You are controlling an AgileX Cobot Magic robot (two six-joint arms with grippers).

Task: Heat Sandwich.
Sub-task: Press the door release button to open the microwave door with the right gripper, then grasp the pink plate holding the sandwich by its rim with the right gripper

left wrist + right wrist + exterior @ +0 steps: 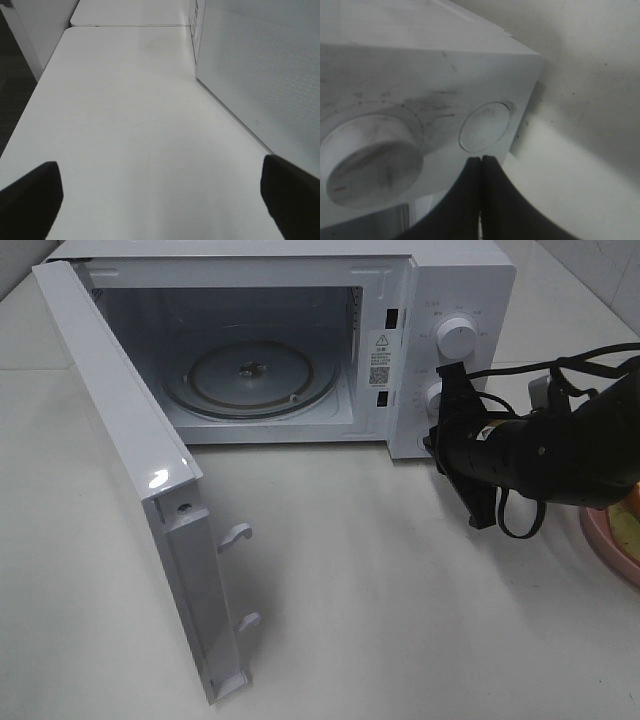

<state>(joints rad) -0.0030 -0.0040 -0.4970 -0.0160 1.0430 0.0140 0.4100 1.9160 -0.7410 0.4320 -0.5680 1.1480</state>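
The white microwave (455, 290) stands at the back with its door (130, 460) swung wide open and its glass turntable (250, 380) bare. My right gripper (434, 440) is shut on nothing, its tips against the lower control panel. In the right wrist view the closed right gripper (481, 160) sits just under the round door button (485, 126), beside a dial (370, 160). Only a pale tan sliver of the sandwich (627, 525) shows on the pink plate (605, 545), behind the right arm. My left gripper (160, 200) is open over bare table, beside the door's outer face (260, 65).
The open door juts far out toward the table's front left. Black cables (520, 515) loop under the right arm. The plate lies at the table's right edge. The upper dial (457, 337) sits above the right gripper. A table seam (130, 26) runs ahead of the left gripper.
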